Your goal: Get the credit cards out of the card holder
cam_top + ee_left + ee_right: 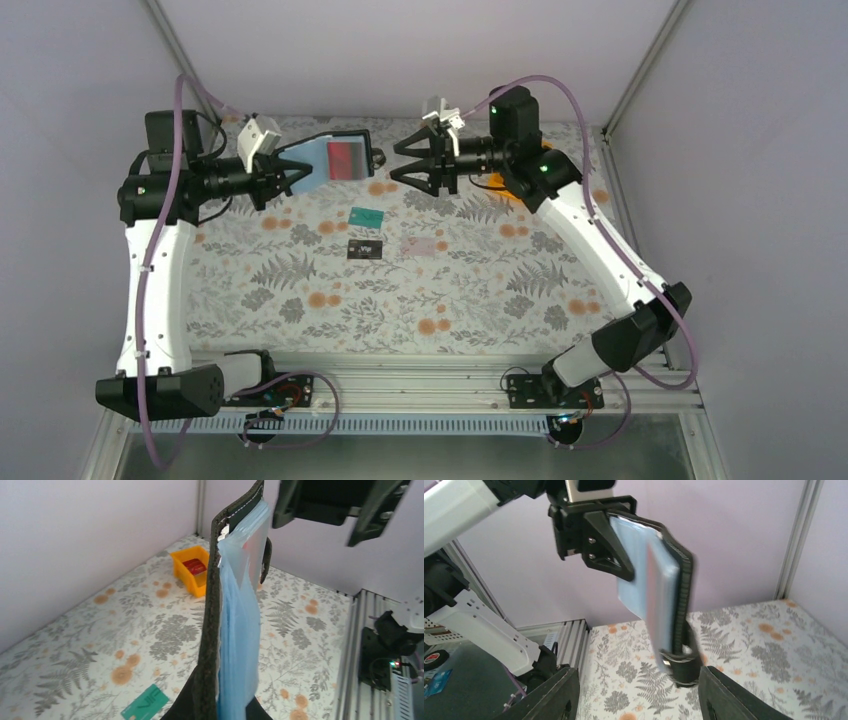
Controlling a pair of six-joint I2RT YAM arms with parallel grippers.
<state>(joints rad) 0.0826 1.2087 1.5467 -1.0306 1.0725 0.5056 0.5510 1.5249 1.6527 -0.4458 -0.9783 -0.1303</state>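
My left gripper [292, 166] is shut on the black card holder [335, 155] and holds it up above the far left of the table, open, with its bluish sleeves showing. A reddish patch [346, 158] shows in one sleeve. In the left wrist view the holder [210, 625] is edge-on, its blue sleeves [240, 630] hanging to the right. My right gripper [415, 162] is open and empty, just right of the holder; in the right wrist view the holder's clasp tab [680, 666] hangs between its fingers [549, 695]. A teal-green card [366, 216], a black card [365, 248] and a pale pink card [424, 245] lie on the table. The blue card is visible beyond the table in the right wrist view.
An orange bin [192, 570] with a red card [194, 566] in it stands at the far right, mostly hidden behind the right arm in the top view [497, 183]. The teal-green card [145, 704] lies under the holder. Enclosure walls stand close behind and beside.
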